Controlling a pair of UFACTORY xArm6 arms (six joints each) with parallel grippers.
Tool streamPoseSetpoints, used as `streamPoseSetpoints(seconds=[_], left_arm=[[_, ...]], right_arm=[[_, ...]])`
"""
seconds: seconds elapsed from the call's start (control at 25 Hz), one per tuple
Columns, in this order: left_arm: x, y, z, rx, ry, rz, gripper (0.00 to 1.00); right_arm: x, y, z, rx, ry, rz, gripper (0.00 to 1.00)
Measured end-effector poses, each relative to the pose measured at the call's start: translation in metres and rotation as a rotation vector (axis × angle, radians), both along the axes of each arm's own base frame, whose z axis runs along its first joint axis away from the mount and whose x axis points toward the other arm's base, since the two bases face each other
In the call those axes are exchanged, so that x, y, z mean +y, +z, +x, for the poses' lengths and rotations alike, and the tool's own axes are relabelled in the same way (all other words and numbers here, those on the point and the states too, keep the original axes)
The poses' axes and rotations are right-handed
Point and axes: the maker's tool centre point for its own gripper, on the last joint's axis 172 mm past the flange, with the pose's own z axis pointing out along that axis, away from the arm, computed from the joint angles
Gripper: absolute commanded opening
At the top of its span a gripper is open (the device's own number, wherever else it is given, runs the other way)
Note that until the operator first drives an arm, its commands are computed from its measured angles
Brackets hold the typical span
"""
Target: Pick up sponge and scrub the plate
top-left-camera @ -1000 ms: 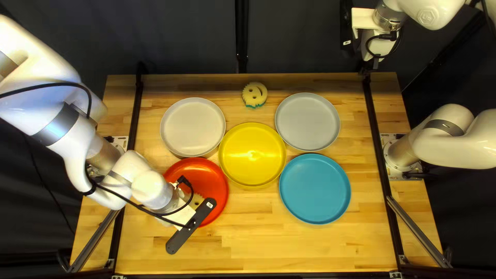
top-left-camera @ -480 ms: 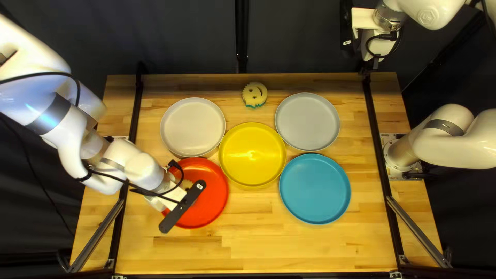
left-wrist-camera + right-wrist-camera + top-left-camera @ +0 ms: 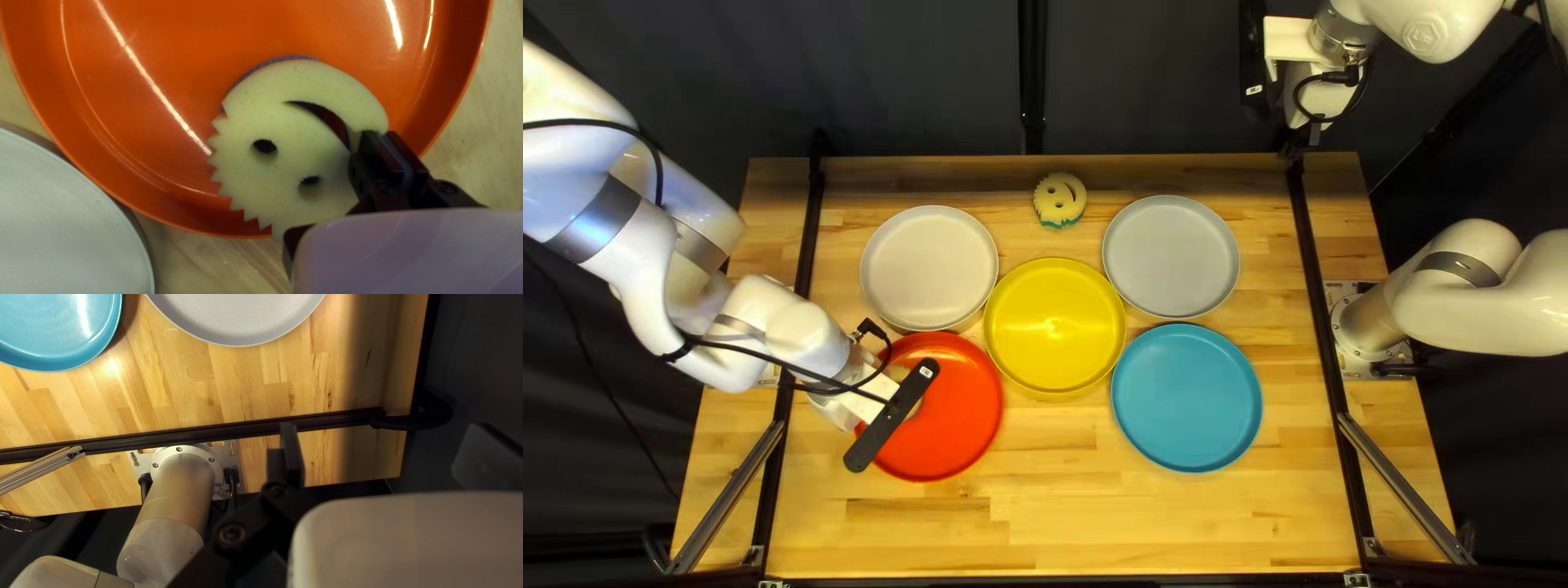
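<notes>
An orange plate (image 3: pixel 956 408) (image 3: pixel 171 65) lies at the near left of the table. A pale yellow round sponge (image 3: pixel 286 155) with a cut-out face and a toothed edge lies flat in it, near the rim. My left gripper (image 3: pixel 894 404) (image 3: pixel 327 204) is shut on this sponge at its edge; one finger (image 3: pixel 384 171) presses beside the mouth slit. In the top left view the gripper hides the sponge. My right gripper (image 3: pixel 1278 90) hangs high over the table's far right corner, open and holding nothing, with one finger (image 3: pixel 289 457) showing in its wrist view.
A second yellow sponge (image 3: pixel 1059 198) stands near the far edge. A cream plate (image 3: pixel 929 267), a yellow plate (image 3: pixel 1054 325), a grey plate (image 3: pixel 1170 256) and a blue plate (image 3: pixel 1186 397) fill the middle. Bare wood runs along the near edge.
My left gripper has slid the sponge toward the far side and a little leftward across the orange plate. The right arm has not moved.
</notes>
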Motion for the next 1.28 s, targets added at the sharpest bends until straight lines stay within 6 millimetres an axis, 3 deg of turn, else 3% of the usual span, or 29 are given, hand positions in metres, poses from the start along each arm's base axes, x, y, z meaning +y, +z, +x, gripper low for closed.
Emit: streamPoseSetpoints(seconds=[0.24,0.44,0.6,0.96,1.16,1.28], left_arm=[[-0.034,0.007,0.025,-0.019,-0.042,0.013,0.0],[-0.044,0.009,0.03,-0.025,-0.063,0.025,0.0],[-0.029,0.009,0.024,-0.024,-0.058,0.026,0.0],[0.03,0.009,0.018,-0.03,-0.024,0.013,0.0],[0.044,0.005,0.021,-0.033,-0.03,0.009,0.0],[0.04,0.004,0.023,-0.036,-0.038,0.008,0.0]], right_arm=[[0.0,0.0,0.0,0.0,0.0,0.0,1.0],[0.0,0.0,0.0,0.0,0.0,0.0,1.0],[0.0,0.0,0.0,0.0,0.0,0.0,1.0],[0.0,0.0,0.0,0.0,0.0,0.0,1.0],[0.0,0.0,0.0,0.0,0.0,0.0,1.0],[0.0,0.0,0.0,0.0,0.0,0.0,1.0]])
